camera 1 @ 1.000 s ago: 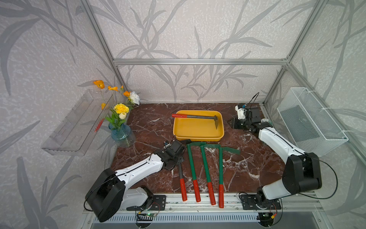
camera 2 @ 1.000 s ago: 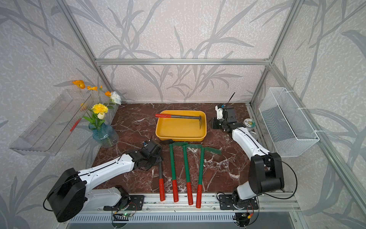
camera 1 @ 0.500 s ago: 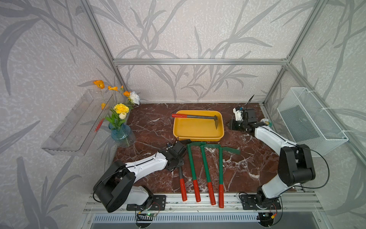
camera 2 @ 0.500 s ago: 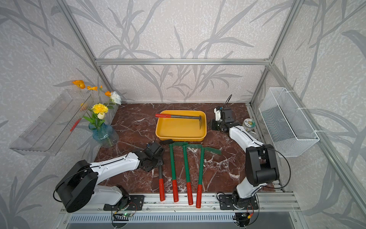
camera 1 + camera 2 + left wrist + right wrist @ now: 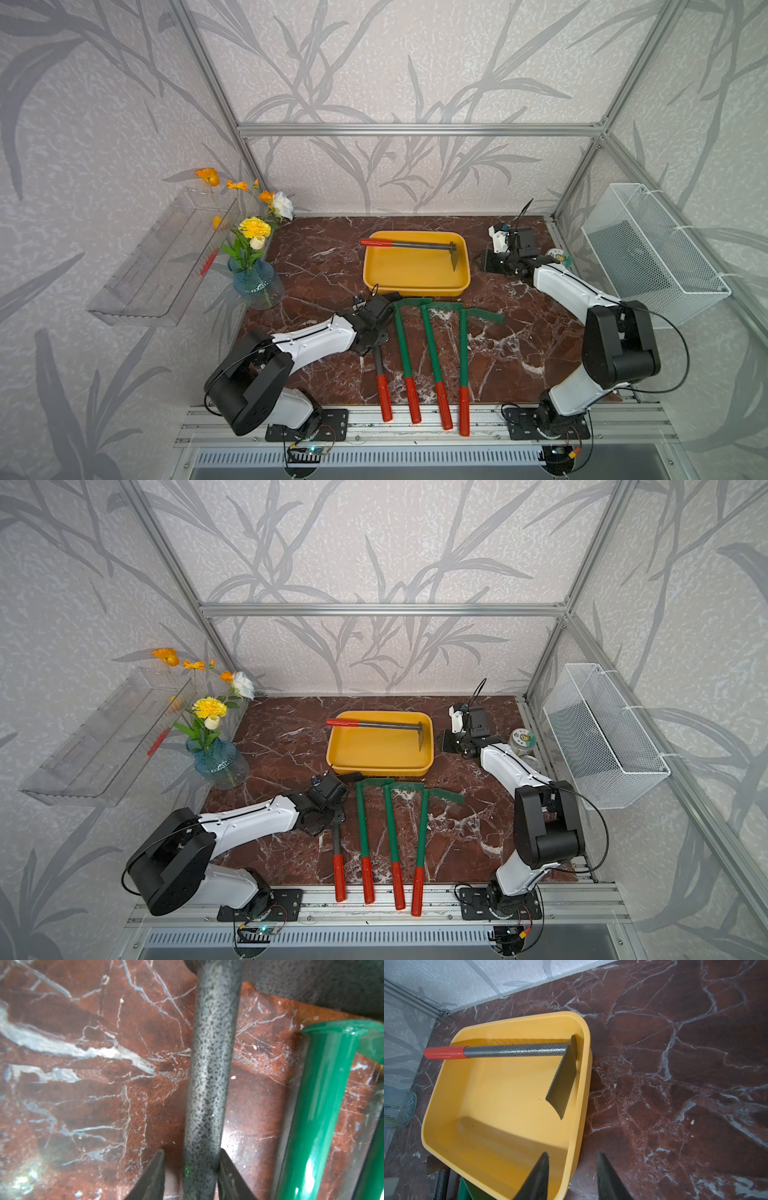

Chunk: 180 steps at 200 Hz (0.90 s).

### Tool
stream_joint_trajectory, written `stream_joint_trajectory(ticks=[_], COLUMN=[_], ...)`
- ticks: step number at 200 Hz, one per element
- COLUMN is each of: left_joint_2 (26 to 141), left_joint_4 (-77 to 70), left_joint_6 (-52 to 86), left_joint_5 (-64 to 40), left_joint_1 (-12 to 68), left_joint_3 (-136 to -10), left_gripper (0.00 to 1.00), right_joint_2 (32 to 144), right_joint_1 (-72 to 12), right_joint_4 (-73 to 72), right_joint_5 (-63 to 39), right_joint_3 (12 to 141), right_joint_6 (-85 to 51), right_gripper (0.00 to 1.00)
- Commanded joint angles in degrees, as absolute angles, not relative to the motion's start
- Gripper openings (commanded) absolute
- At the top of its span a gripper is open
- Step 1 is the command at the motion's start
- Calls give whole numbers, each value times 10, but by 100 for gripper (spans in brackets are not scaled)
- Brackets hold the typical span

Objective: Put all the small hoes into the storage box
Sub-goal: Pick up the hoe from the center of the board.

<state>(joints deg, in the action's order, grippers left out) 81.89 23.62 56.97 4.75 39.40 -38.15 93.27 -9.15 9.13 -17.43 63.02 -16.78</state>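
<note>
In both top views the small hoe lies on the counter, at 7 o'clock from the storage box, its red grip toward 6 o'clock; the left gripper sits over its grey shaft; the right gripper stands at the box's 3 o'clock, apart from it. Left wrist view: the fingers straddle the shaft, one touching, the other just off it, nothing clamped; a green handle lies just beside. Right wrist view: jaws apart, empty; a second hoe lies in the box.

Bright even light, soft shadows, top views sharp, left wrist view blurry, glare on green handle.
</note>
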Motion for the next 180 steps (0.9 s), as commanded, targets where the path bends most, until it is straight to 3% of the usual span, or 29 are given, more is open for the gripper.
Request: stream_joint_trajectory(ticks=[1, 37, 104, 180], left_joint_2=[851, 856, 832, 749], left_joint_4=[284, 285, 322, 494], left_joint_6=[566, 571, 552, 443], left_joint_5=[18, 6, 0, 66], left_joint_1=[397, 397, 399, 439], left_joint_3=[-352, -331, -329, -397], left_gripper=[36, 28, 1, 0], right_joint_2=[931, 933, 949, 974], right_joint_1=[-90, -89, -89, -89], right_joint_4=[76, 69, 57, 92], right_joint_5=[-167, -169, -183, -179], right_joint_3=[622, 619, 619, 650], right_joint_6=[-172, -174, -185, -156], right_gripper=[39, 39, 39, 39])
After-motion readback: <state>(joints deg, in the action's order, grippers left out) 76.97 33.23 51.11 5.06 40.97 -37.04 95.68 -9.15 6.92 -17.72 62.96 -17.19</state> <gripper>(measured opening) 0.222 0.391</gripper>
